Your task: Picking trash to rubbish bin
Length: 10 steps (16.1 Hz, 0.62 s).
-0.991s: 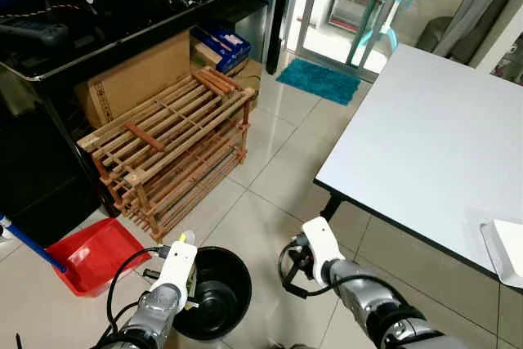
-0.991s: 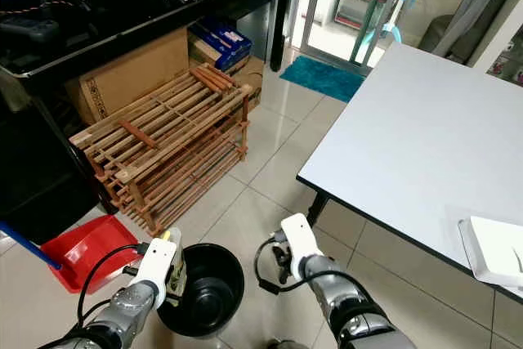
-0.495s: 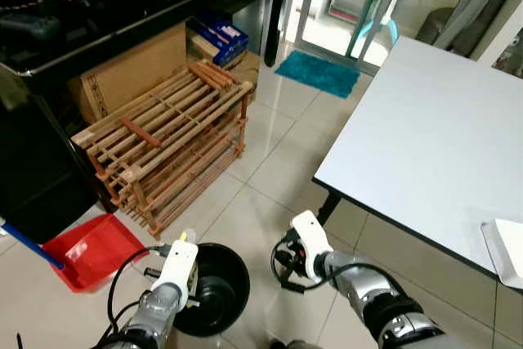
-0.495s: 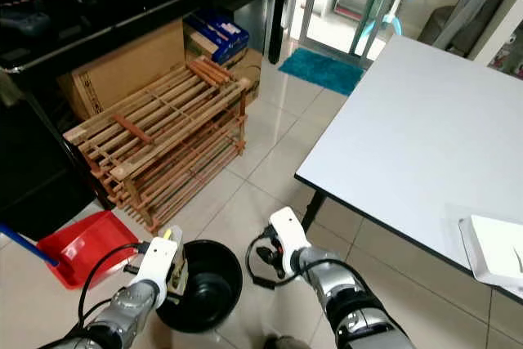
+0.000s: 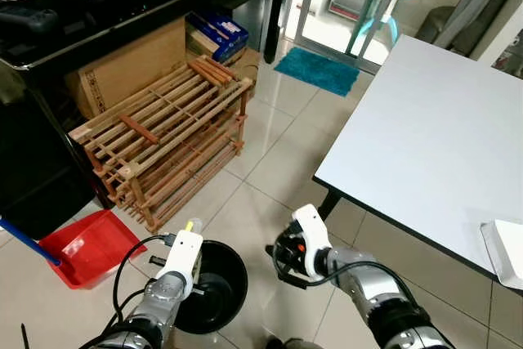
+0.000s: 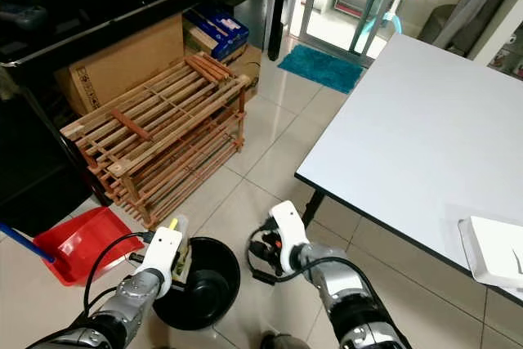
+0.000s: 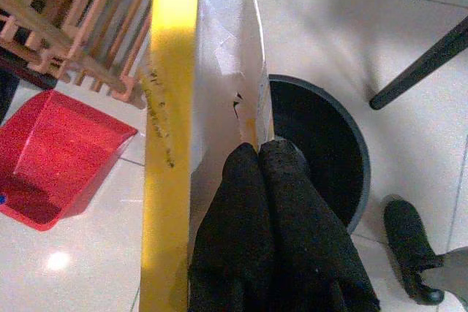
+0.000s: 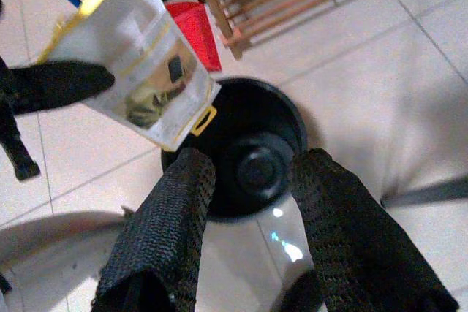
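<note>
Head views: the left tool (image 5: 186, 244) holds a white packet (image 6: 168, 244) at the black bin's (image 5: 214, 284) rim; released here, it may land outside. Left wrist view: fingers (image 7: 270, 202) clamp the packet's edge. Right wrist view: the right tool (image 8: 248, 188), fingers apart and empty, hovers beside the bin.

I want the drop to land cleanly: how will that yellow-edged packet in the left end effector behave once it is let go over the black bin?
The packet looks open and hollow, so probably light and may tumble. It stands upright in the grip, suggesting some stiffness. Pinched by the left end effector at the bin rim, it could land outside.
</note>
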Tool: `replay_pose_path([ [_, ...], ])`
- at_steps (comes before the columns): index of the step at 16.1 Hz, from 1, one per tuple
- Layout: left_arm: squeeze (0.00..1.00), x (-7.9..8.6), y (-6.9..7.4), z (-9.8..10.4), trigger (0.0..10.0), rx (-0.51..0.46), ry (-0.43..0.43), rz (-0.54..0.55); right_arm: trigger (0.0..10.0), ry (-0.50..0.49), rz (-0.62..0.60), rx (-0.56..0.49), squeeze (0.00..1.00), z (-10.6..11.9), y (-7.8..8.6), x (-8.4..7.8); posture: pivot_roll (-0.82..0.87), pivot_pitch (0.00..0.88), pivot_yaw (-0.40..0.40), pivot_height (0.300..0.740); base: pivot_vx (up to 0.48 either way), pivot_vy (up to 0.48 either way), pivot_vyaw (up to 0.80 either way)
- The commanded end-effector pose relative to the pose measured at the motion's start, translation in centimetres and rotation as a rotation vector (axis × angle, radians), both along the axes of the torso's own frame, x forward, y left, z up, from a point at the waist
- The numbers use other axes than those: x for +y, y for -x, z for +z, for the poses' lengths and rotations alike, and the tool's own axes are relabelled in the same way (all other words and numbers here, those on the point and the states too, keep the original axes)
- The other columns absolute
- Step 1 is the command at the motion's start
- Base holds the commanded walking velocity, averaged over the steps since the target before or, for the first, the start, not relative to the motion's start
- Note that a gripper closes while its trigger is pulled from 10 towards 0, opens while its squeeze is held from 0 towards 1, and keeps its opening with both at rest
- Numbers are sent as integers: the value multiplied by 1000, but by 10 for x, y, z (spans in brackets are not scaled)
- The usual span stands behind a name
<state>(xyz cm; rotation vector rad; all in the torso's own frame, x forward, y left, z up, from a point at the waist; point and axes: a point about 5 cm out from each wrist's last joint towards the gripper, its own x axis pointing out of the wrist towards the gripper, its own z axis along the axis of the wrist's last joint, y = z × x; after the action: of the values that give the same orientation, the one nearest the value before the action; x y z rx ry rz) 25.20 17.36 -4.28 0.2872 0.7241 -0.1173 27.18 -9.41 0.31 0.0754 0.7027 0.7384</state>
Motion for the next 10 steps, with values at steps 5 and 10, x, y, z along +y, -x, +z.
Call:
replay_pose_path([
  [5, 0, -9, -2, 2, 10000, -41, 53, 9, 10000, 3, 13, 30, 0, 2, 11, -4, -118, 148, -131, 740, 0, 0, 0],
  [10, 0, -12, -5, 4, 10000, -51, 73, 11, 10000, 2, 15, 39, 0, 5, 15, -3, -129, 165, -142, 740, 0, 0, 0],
])
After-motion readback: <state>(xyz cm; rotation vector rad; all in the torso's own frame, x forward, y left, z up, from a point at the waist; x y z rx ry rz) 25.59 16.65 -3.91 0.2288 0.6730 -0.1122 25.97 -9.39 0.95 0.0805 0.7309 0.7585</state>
